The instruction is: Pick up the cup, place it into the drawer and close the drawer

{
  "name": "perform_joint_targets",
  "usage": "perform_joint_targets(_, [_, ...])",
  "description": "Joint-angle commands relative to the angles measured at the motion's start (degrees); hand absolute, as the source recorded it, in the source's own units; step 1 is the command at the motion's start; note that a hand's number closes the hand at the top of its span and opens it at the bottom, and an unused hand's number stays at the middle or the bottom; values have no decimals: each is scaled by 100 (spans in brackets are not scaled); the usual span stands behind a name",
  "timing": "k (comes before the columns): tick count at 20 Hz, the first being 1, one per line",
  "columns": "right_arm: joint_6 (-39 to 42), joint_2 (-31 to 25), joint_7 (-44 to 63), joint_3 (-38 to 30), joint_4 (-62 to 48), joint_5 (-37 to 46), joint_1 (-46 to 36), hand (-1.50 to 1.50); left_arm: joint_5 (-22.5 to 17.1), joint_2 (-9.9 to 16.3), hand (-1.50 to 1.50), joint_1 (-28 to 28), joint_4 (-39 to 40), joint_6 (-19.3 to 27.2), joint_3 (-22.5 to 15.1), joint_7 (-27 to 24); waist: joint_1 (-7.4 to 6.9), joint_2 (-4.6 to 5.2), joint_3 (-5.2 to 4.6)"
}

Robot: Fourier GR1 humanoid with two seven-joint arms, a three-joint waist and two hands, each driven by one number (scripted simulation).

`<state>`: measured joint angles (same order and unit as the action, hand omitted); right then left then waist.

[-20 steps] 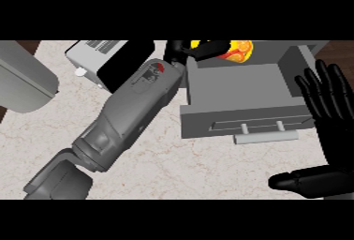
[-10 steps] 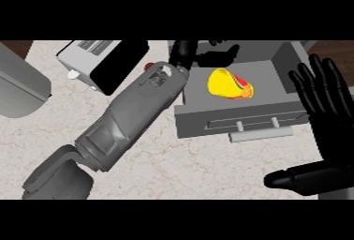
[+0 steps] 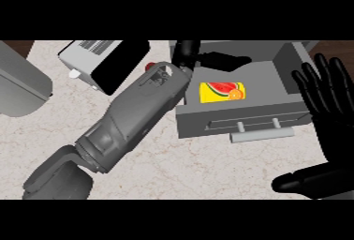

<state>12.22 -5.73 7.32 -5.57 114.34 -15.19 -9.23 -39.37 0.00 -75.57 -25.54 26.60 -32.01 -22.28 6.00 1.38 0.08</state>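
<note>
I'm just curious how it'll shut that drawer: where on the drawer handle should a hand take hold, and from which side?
Probably the middle of the drawer handle, approached from the front. The bar runs crosswise along the open drawer front, facing the robot. The open right hand beside it is nearest.

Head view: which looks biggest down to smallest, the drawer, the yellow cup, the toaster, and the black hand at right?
1. drawer
2. right hand, though nearness to the camera may enlarge it
3. toaster
4. cup

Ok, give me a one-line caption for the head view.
Yellow cup lies inside the open drawer, left hand above it, right hand open beside the drawer.
</note>
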Motion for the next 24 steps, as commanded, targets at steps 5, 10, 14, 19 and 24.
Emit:
perform_joint_targets(5, [477,-237,-33,-350,43,-633,520,-150,-517,0,-150,120,-260,-563,561,-740,-360,-88,-3])
perform_joint_targets(10, [133,-250,679,154,892,-237,372,150,-549,360,-150,428,-947,-426,741,-180,-631,-182,-16])
perform_joint_targets(14, [1010,-914,236,-61,876,15,864,150,-577,604,-150,1191,-1457,-521,838,-466,-662,-189,-14])
perform_joint_targets(19, [854,-1004,551,146,873,616,706,150,-623,1277,-150,1980,-2743,-311,822,232,-813,-226,-14])
perform_joint_targets(24, [1076,-1020,39,266,579,1197,927,150,-618,1765,-150,3193,-4112,-191,854,389,-790,-195,-8])
